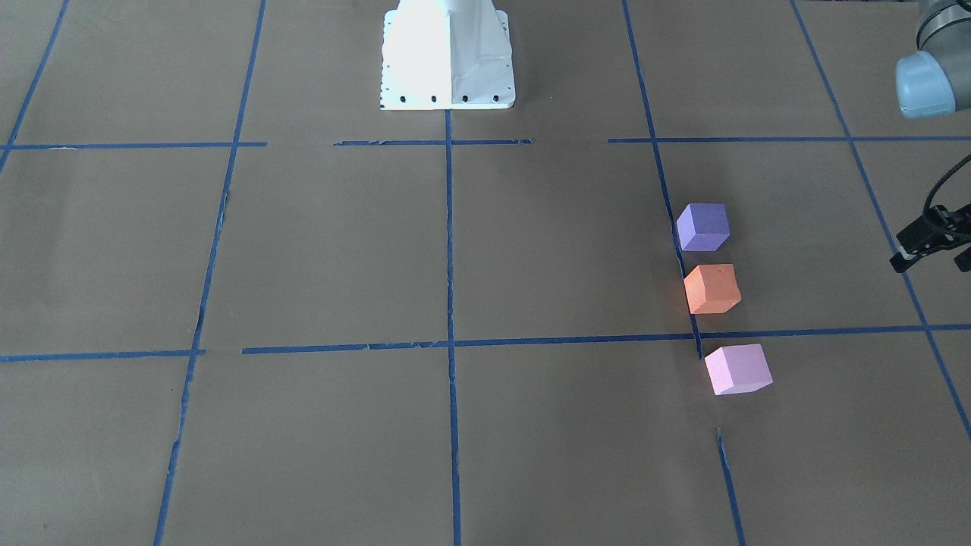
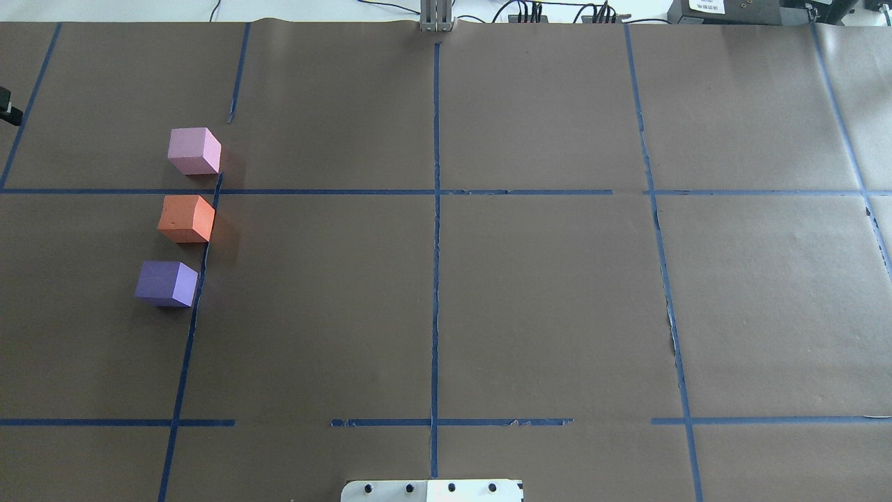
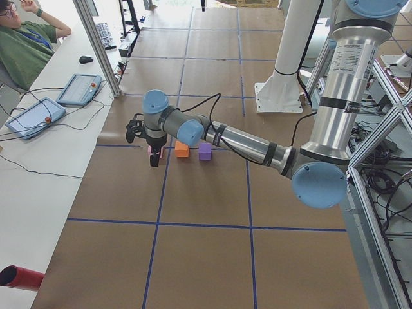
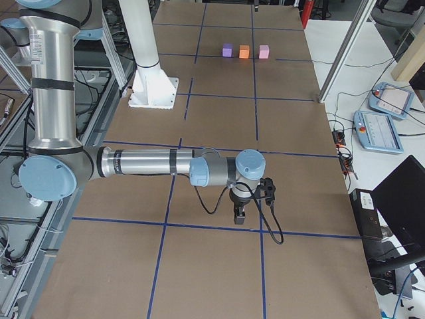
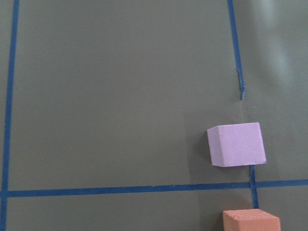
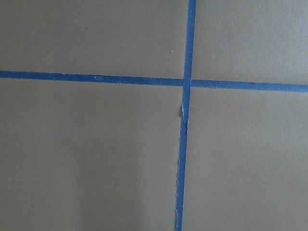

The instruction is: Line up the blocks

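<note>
The brown paper-covered table (image 2: 543, 293) is ruled into squares by blue tape (image 2: 436, 279). The left arm (image 3: 244, 143) stretches out low over the robot's left side of it, and the right arm (image 4: 146, 163) reaches out over the opposite end. A white mounting base (image 1: 447, 57) sits at the robot's edge.

The three blocks stand in a row along one tape line on the robot's left side, each apart from the next. The purple block (image 2: 167, 284) is nearest the robot, the orange block (image 2: 186, 219) is in the middle, and the pink block (image 2: 194, 150) is farthest, just past a crossing tape line.

The left gripper (image 3: 154, 158) hangs above the table to the outer side of the row, touching no block. Its fingers are wide open. The right gripper (image 4: 240, 214) points down over a tape crossing, well away from the blocks, and I can't make out how its fingers stand.
</note>
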`<state>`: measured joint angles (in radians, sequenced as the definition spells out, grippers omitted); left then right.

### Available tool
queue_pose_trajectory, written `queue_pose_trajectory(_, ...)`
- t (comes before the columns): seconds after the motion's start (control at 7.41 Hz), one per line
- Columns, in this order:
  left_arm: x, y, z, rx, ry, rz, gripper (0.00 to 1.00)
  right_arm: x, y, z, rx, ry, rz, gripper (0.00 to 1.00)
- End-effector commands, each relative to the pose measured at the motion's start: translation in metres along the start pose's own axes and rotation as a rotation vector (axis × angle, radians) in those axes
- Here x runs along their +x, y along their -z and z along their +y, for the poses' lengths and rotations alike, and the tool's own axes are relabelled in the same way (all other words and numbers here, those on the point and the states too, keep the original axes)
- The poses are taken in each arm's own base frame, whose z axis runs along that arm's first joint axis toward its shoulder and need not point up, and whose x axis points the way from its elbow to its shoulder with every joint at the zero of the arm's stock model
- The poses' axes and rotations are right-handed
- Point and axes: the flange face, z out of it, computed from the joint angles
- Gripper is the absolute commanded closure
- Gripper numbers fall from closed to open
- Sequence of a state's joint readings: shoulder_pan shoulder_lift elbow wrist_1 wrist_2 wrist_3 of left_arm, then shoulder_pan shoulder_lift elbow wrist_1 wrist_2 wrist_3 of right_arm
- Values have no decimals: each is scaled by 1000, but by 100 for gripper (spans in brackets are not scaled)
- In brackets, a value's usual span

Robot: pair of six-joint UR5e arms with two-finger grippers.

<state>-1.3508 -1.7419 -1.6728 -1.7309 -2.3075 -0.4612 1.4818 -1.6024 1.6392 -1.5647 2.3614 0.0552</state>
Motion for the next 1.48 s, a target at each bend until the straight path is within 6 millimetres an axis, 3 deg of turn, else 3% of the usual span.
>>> queue_pose_trajectory(0.0,-110,-10,19,-60,-104,-45,0,0,0,0,0,0,1,0)
queue_pose_trajectory(0.13,-145,-12,26,-103,-94,-61,0,0,0,0,0,0,1,0)
queue_pose_trajectory(0.27,-164,-5,31,-145,-84,-68,0,1,-1,0,-1,-1,1,0)
queue_pose_trajectory(0.54,-185,5,39,-187,-147,-62,0,0,0,0,0,0,-1,0)
queue_pose_trajectory(0.81,-199,0,49,-208,-173,-57,0,0,1,0,1,1,1,0)
queue_pose_trajectory(1.35,-197,-1,52,-210,-175,-52,0,0,-1,0,-2,0,1,0)
